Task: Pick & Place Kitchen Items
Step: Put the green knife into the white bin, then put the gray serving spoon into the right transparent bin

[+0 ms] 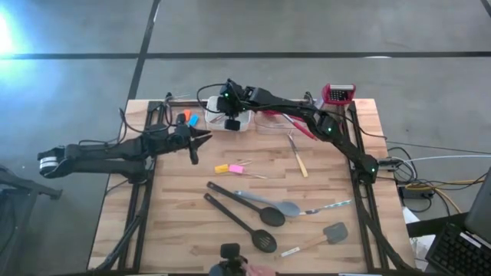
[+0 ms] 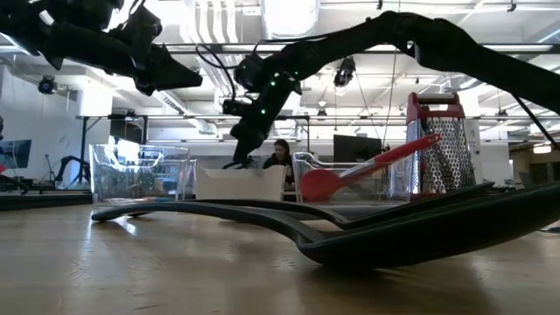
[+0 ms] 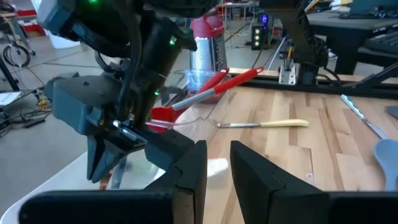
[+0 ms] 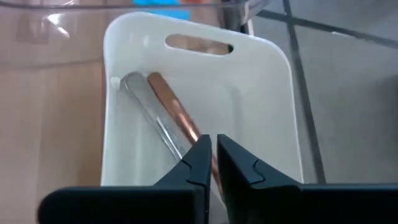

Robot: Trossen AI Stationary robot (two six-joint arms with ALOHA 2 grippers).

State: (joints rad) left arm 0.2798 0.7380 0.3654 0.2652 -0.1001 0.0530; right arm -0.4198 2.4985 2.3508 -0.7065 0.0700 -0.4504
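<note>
My right gripper (image 4: 214, 163) hangs over the white tray (image 4: 261, 99) at the table's far side, fingers shut and pointing down. In the tray lie a copper-coloured utensil (image 4: 174, 106) and a silver one (image 4: 140, 93). My left gripper (image 1: 201, 139) hovers left of the middle, slightly open and empty. Black spoons (image 1: 265, 239) (image 1: 268, 215), a grey spoon (image 1: 287, 206), a grey spatula (image 1: 335, 231) and a yellow-handled tool (image 1: 301, 164) lie on the table. Small yellow (image 1: 222, 169) and pink (image 1: 236, 167) pieces lie mid-table. My right gripper's shut fingertips stand right over the copper-coloured utensil's near part (image 4: 198, 138), coming from above. The fingers hide the spot, so I cannot tell whether they touch it. The utensil lies on the tray's floor.
A clear bin (image 1: 276, 123) beside the tray holds red utensils (image 2: 367, 171). Another clear bin at the far left holds orange (image 1: 182, 119) and blue (image 1: 192, 121) pieces. The red-topped grater (image 1: 337, 94) stands at the far right corner. Arm frames run along both table sides.
</note>
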